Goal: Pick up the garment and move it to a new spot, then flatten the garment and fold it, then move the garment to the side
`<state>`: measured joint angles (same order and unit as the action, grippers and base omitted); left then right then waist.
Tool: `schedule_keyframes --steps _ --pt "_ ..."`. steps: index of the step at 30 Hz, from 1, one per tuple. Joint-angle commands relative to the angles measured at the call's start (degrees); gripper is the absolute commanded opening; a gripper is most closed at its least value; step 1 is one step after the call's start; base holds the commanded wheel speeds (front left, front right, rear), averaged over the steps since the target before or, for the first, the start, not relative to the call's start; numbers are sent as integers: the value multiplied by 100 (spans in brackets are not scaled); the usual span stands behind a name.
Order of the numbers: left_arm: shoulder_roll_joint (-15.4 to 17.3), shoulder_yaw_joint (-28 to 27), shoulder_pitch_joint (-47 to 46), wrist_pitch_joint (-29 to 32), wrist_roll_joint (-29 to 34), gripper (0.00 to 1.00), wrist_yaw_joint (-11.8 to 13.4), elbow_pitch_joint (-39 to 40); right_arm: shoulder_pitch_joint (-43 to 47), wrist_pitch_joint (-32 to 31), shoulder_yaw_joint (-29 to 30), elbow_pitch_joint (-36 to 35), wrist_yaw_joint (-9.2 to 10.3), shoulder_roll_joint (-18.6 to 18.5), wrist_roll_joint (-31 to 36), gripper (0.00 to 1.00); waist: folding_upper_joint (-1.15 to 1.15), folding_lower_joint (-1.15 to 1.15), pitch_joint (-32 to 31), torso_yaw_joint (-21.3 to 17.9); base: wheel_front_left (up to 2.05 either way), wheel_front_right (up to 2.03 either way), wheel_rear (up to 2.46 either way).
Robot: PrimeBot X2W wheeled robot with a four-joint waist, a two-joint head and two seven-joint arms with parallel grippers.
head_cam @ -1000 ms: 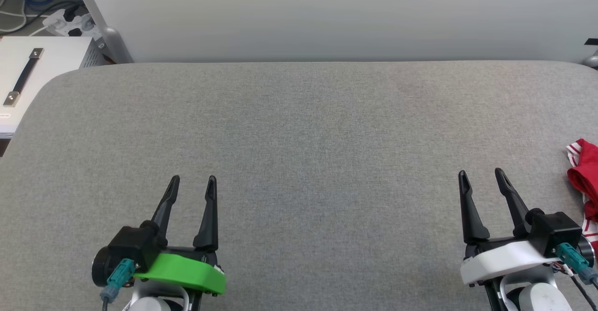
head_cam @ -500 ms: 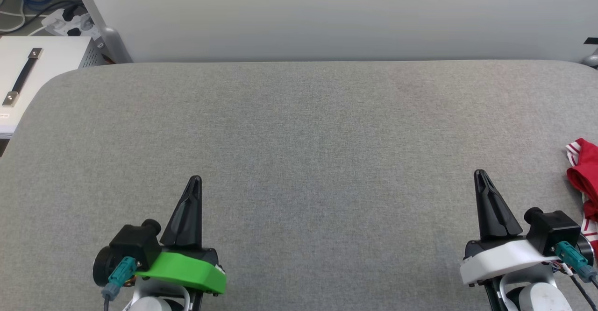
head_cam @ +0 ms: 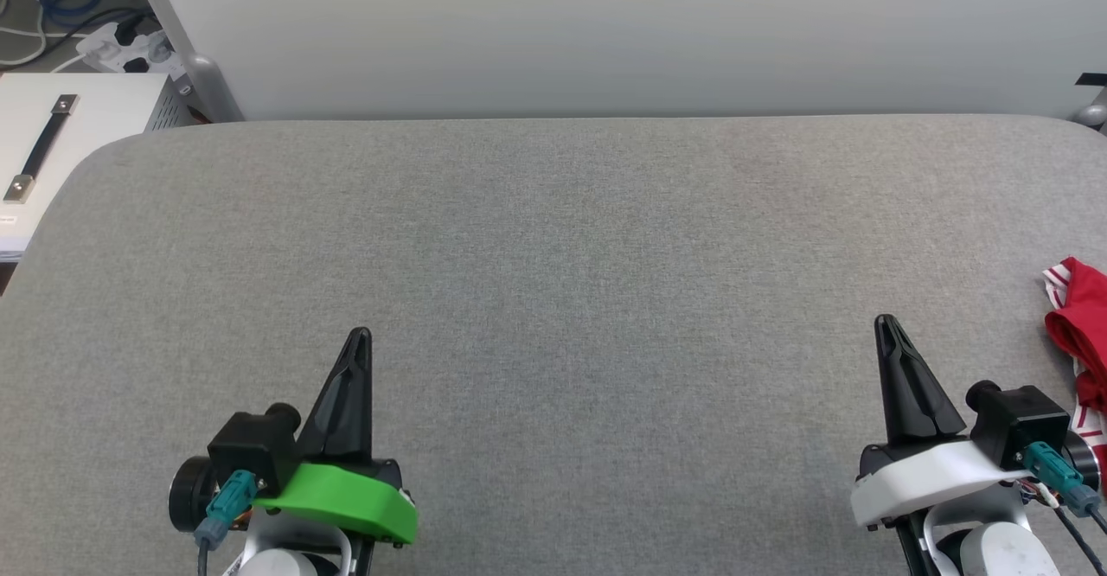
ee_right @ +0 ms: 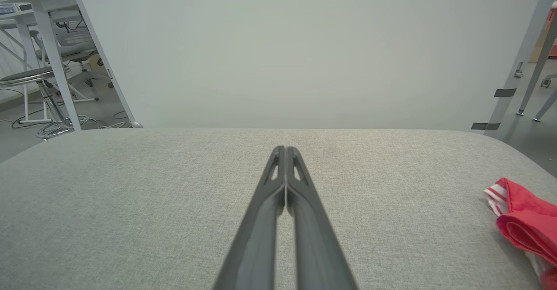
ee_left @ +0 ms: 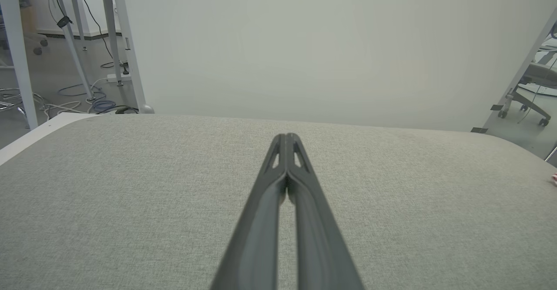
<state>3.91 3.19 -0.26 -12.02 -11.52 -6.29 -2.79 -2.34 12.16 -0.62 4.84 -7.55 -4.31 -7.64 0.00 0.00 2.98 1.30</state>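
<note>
The garment lies bunched at the table's right edge, largely cut off by the frame, with a red fold and striped trim showing. The left gripper and the right gripper are over the table's near side, fingers pressed together and empty. The right one is near the garment but apart from it.

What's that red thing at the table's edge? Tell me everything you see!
The garment is soft red cloth, crumpled and rolled over on itself, with red-and-white striped trim at its edge. It lies at the far right of the grey fabric tabletop, partly cut off by the picture. The right end effector is beside it, not touching.
</note>
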Motion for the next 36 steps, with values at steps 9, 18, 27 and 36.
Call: schedule_keyframes --steps 9,18,27,36 --pt "-24 -55 7 127 171 0 88 59 60 -135 2 -77 2 24 126 0 0 0 -28 -12 0 0 0" --pt "-31 -81 9 231 266 0 140 80 77 -240 7 -116 2 35 188 0 0 0 -54 -24 0 0 0" --pt "-39 -106 11 333 359 0 192 101 93 -342 13 -155 3 47 248 0 0 0 -79 -35 0 0 0" --pt "-46 -131 12 437 454 0 244 122 110 -447 19 -194 3 58 310 0 0 0 -106 -46 0 0 0"
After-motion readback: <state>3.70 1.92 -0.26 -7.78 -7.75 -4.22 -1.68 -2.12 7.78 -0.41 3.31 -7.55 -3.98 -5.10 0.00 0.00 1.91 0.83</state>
